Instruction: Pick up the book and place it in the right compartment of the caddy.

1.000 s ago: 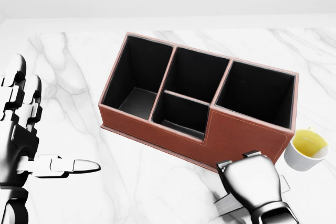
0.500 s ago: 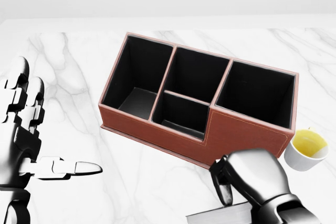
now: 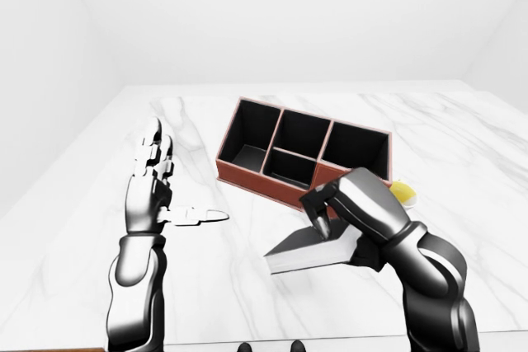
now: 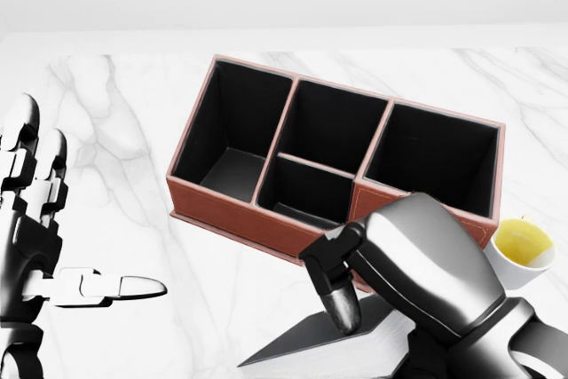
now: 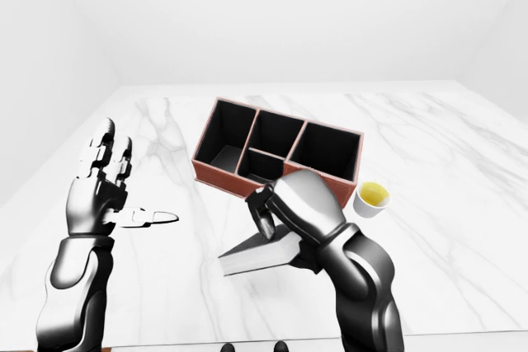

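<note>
Robot's shiny silver right hand (image 3: pixel 342 204) has its fingers closed round the dark grey book with white page edges (image 3: pixel 309 251). It holds the book up off the white marble table (image 3: pixel 247 286), just below the caddy in the left-eye view. The other hand, the silver left hand (image 3: pixel 153 183), holds nothing. Its fingers point up and its thumb sticks out sideways, well apart from everything.

I think the picking up part is done, because the book hangs tilted in the air and not flat on the table. What is left is to carry it over and drop it into the right compartment (image 4: pixel 435 157) of the reddish-brown leather caddy with black insides (image 4: pixel 257 210). That compartment looks empty, and so do the others.

The book is thick and closed. One corner points toward the left of the view, and the pale pages show along its lower edge. The hand covers its other end.

A small white cup with yellow inside (image 4: pixel 519 250) sits just beside the caddy's right end.
</note>
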You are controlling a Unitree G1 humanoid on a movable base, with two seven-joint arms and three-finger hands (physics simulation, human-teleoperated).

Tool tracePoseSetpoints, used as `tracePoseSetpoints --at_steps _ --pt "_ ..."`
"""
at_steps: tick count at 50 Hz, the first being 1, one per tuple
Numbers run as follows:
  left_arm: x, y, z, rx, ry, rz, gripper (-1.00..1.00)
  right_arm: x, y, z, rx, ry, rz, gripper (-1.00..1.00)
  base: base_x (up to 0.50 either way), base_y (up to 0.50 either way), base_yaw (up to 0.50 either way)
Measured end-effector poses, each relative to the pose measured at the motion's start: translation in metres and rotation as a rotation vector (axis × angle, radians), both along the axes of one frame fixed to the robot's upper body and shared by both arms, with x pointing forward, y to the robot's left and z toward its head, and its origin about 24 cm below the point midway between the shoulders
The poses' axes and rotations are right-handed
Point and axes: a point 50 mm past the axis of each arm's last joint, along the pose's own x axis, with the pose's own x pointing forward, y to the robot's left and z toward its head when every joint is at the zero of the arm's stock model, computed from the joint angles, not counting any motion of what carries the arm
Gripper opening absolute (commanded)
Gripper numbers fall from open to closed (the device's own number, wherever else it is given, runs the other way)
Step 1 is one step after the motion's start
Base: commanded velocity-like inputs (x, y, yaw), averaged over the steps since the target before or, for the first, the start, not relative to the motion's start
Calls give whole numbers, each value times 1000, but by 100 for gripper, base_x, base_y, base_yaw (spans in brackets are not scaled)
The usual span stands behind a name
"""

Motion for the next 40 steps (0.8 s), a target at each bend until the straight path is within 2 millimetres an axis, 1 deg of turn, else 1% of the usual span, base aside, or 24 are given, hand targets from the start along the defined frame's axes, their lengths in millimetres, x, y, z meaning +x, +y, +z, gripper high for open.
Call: tracePoseSetpoints --at_steps 6,11,22,27,40 --pt "-2 2 2 7 -7 10 100 -3 4 16 14 -80 26 -100 0 0 0" --pt "-5 6 4 15 -16 31 100 -7 5 25 22 -128 42 -100 0 0 0" --pt "-21 29 16 18 -71 113 100 -14 6 38 38 -202 69 -100 0 0 0" --pt "-27 36 21 19 -94 137 100 -14 8 45 34 -239 70 -100 0 0 0" --pt "-34 41 25 19 -113 152 100 -14 11 64 16 -350 76 -100 0 0 0"
